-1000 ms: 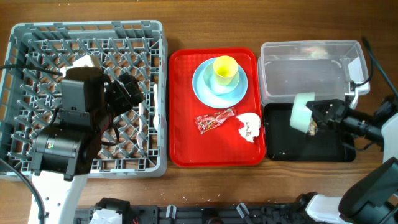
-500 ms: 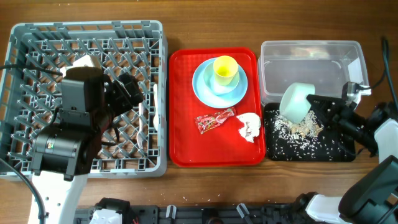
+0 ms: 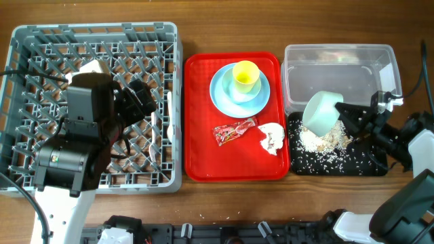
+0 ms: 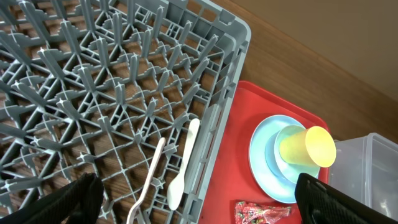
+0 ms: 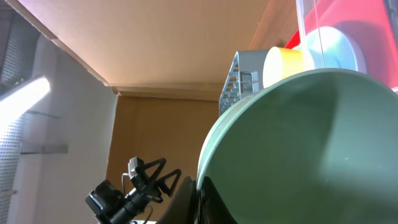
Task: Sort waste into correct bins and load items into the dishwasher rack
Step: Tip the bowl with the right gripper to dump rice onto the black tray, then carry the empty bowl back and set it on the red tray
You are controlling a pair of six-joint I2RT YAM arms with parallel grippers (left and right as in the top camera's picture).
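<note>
Two arms work at a table (image 3: 230, 34). Right jaws stay clamped on the tipped bowl (image 3: 320, 112) above the black tray (image 3: 369, 166) by the table's right edge. Rice (image 3: 319, 141) has now poured into it, so scraps look binned. Left jaws hang wide apart over the rack (image 3: 95, 30). Left wrist view shows fork (image 4: 148, 180) and spoon (image 4: 185, 165) inside, mostly visible overhead.

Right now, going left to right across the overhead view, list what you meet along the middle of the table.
dishwasher rack → snack wrapper → napkin → mint green bowl
</note>
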